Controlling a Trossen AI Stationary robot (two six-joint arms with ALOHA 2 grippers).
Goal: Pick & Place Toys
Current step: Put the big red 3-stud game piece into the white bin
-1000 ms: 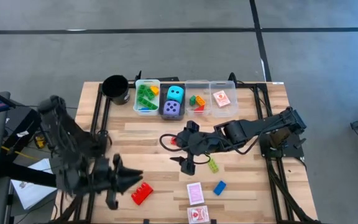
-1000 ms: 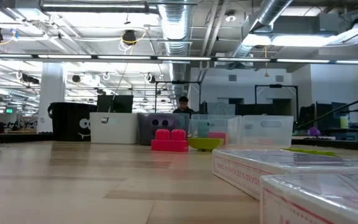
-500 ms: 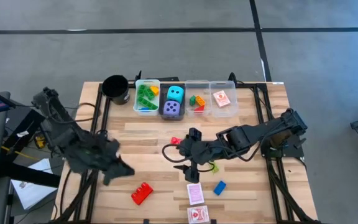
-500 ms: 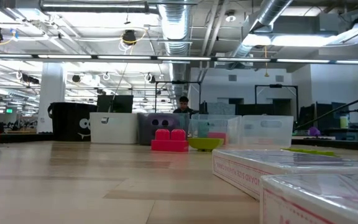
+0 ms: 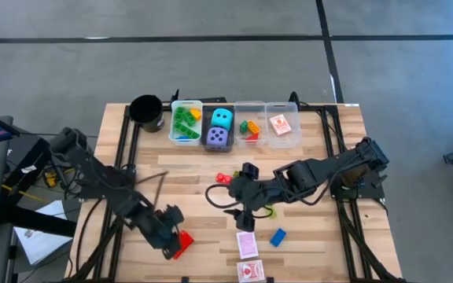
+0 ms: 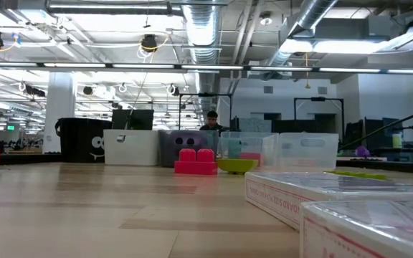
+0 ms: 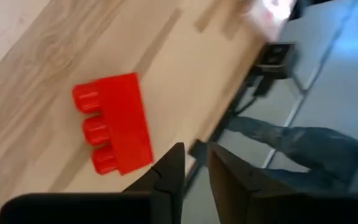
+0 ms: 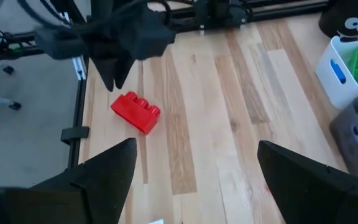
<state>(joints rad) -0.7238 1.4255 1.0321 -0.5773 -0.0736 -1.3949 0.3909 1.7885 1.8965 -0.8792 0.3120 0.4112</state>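
Note:
A red brick (image 5: 184, 240) lies flat on the table near its near edge, also in the left wrist view (image 7: 113, 131) and the right wrist view (image 8: 135, 112). My left gripper (image 5: 171, 245) (image 7: 194, 155) hangs just beside it, slanting down, its fingers almost together with only a narrow slit and nothing between them. My right gripper (image 5: 243, 213) (image 8: 194, 177) stands wide open at mid-table, above and beside a lime brick (image 5: 268, 210). A small red brick (image 5: 222, 178), a blue brick (image 5: 278, 236) and two red-white cards (image 5: 247, 244) (image 5: 250, 271) lie on the table.
Along the far edge stand a black cup (image 5: 146, 112) and a row of bins (image 5: 185, 123), (image 5: 219, 129), (image 5: 248, 126), (image 5: 280, 123) holding green bricks, a cyan and a purple die, small bricks and a card. The table's near edge (image 7: 229, 106) runs close by the left gripper.
My left gripper has swung down and slightly toward the table's near edge, turning about strongly at the wrist, and now points steeply down beside the red brick. The brick has stayed where it was.

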